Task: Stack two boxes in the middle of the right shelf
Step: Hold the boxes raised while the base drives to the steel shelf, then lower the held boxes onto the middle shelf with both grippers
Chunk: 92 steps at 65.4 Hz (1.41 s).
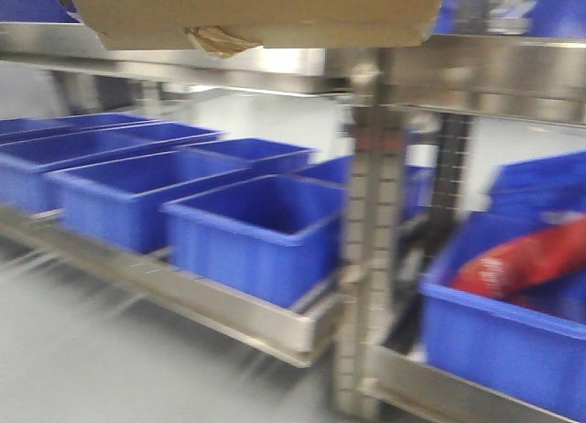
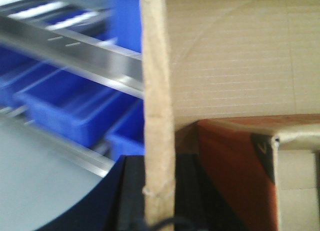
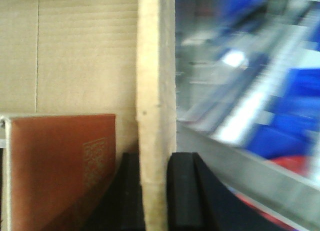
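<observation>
My left gripper (image 2: 159,191) is clamped on 1 wall of the tall brown corrugated cardboard box (image 1: 256,11), which is carried high, above the bins. My right gripper (image 3: 155,191) pinches the opposite wall. I judge the board light, stiff edgewise and crushable, so wall grips suit it. A shallow reddish-brown carton (image 2: 225,171) rides inside. Blue plastic bins (image 1: 247,231) sit below, and the stainless steel upright (image 1: 366,240) stands behind the box, leaving travel to the right free.
</observation>
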Tool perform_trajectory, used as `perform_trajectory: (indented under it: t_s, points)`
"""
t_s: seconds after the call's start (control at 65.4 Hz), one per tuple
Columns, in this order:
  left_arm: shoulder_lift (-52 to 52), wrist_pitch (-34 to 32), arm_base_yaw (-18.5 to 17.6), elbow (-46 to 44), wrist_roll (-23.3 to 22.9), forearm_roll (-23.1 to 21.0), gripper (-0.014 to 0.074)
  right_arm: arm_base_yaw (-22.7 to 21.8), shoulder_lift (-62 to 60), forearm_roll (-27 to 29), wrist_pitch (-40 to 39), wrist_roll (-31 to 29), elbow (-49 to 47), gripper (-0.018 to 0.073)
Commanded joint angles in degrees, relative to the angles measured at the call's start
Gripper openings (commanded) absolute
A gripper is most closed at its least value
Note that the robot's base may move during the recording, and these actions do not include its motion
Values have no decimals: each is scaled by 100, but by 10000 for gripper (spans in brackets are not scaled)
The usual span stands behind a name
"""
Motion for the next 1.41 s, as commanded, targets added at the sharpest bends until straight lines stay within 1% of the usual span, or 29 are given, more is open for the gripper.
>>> perform_trajectory:
  t_s: [0.0,1.392]
  points:
    - [-67,-191,5,-65,14,98,-111,-13,-93,-73,-395,31,-83,-151]
    - [-67,-202,5,-65,14,98,-111,-13,-93,-73,-395,31,-83,-151]
